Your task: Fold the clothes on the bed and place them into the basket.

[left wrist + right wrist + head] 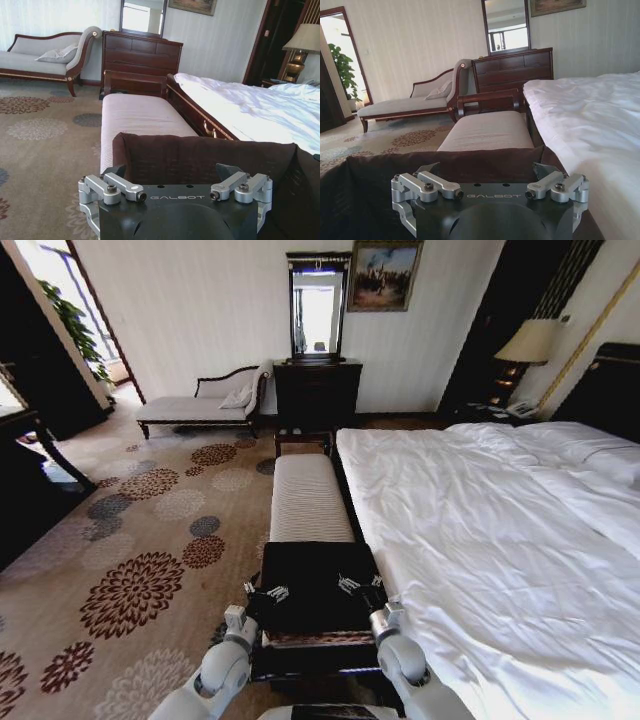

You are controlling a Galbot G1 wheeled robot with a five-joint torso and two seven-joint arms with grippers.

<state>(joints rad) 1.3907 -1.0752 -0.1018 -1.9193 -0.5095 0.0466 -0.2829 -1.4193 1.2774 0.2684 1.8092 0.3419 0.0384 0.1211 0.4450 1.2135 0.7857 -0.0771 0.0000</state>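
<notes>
Nearest the robot, the left gripper [265, 592] and the right gripper [360, 586] hang side by side over the basket [315, 638], left toward its left rim and right toward its right rim. In each wrist view the jaws stand spread wide with nothing between them, so both are released. The basket's dark far wall [200, 155] rises just beyond the fingertips [118, 170], which puts the grippers low over its opening, the posture of a drop rather than a carry.

The basket stands on the near end of the striped bench [310, 500], beside the foot corner of the bed [480, 520]. That spot is within reach of both arms without driving. Its inside reads as one black mass. The T-shirt cannot be told apart from the black lining, and no white lettering can be made out. Since the duvet lies plain white across the part in view, the garment is judged to be in the basket already, and the task near its end.

Beyond the bench's far end stands a dark chest of drawers [317, 390] with a mirror [317, 305] above it, and a chaise longue [195, 408] along the far wall to the left.
</notes>
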